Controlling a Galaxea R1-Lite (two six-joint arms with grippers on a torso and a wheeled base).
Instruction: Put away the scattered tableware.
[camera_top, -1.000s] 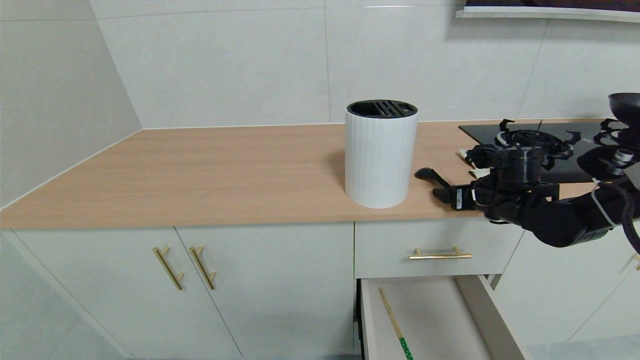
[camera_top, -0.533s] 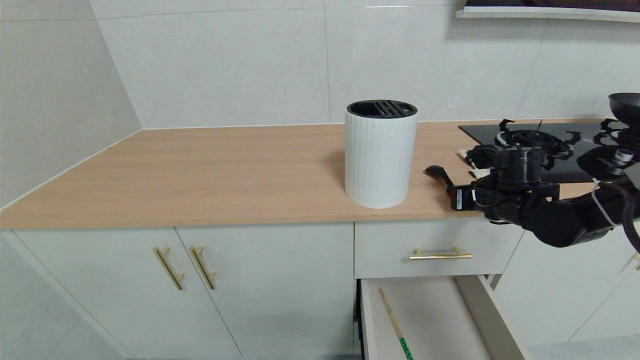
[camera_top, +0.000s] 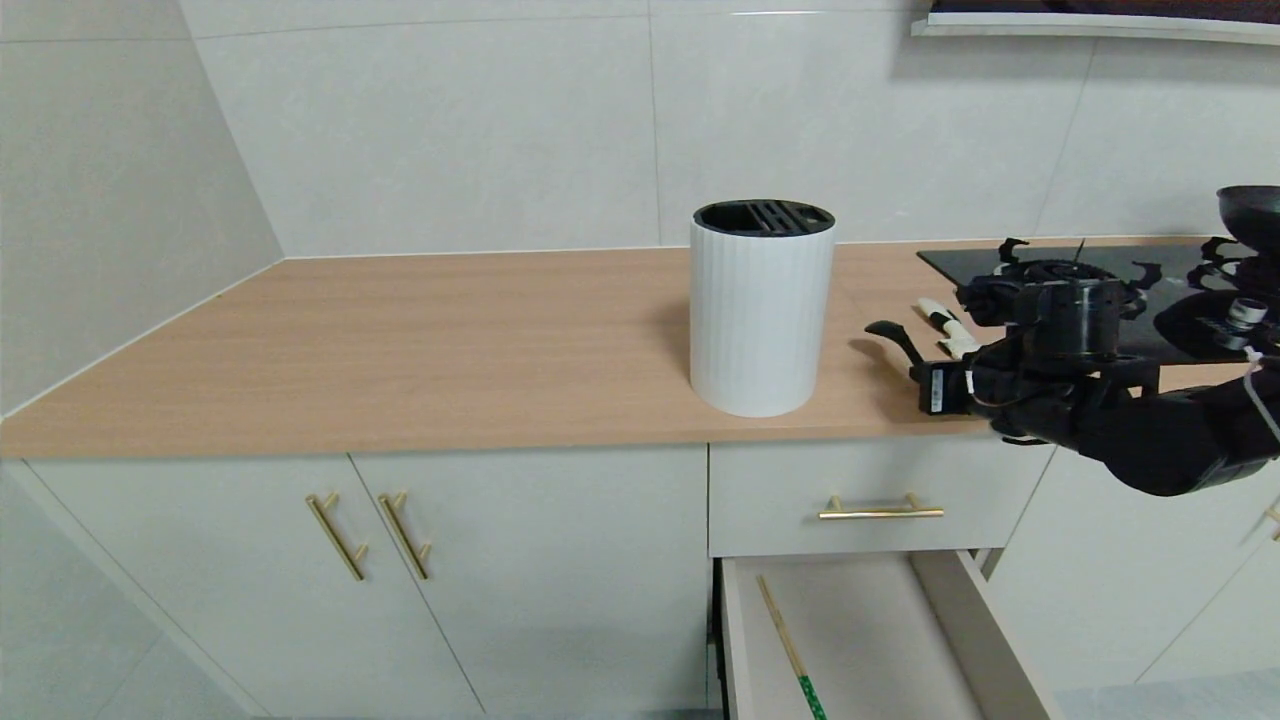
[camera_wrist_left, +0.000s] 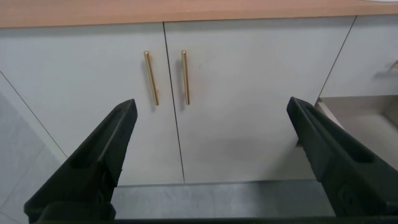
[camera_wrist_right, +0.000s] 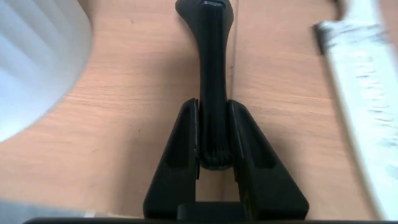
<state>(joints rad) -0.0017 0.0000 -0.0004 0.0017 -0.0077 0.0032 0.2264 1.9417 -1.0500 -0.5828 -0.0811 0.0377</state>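
My right gripper (camera_top: 925, 380) hovers over the counter's front edge, right of the white ribbed knife holder (camera_top: 762, 310). It is shut on a black utensil handle (camera_top: 893, 343), which sticks out toward the holder. In the right wrist view both fingers of the right gripper (camera_wrist_right: 213, 124) clamp that black handle (camera_wrist_right: 211, 56); the rest of the utensil shows beyond them. A white knife (camera_top: 945, 327) lies on the wood just behind the gripper, and the right wrist view shows this white knife (camera_wrist_right: 360, 93) too. My left gripper (camera_wrist_left: 211, 162) is open and low, facing the cabinet doors.
A black gas hob (camera_top: 1080, 285) occupies the counter's right end. Below the counter's right part, a drawer (camera_top: 860, 630) stands open with a pair of chopsticks (camera_top: 790, 650) inside. Gold-handled cabinet doors (camera_top: 370, 530) fill the lower left. The counter left of the holder is bare wood.
The right gripper has shifted right and slightly back with the black handle in it, uncovering the white knife on the counter. The holder and drawer are as before.
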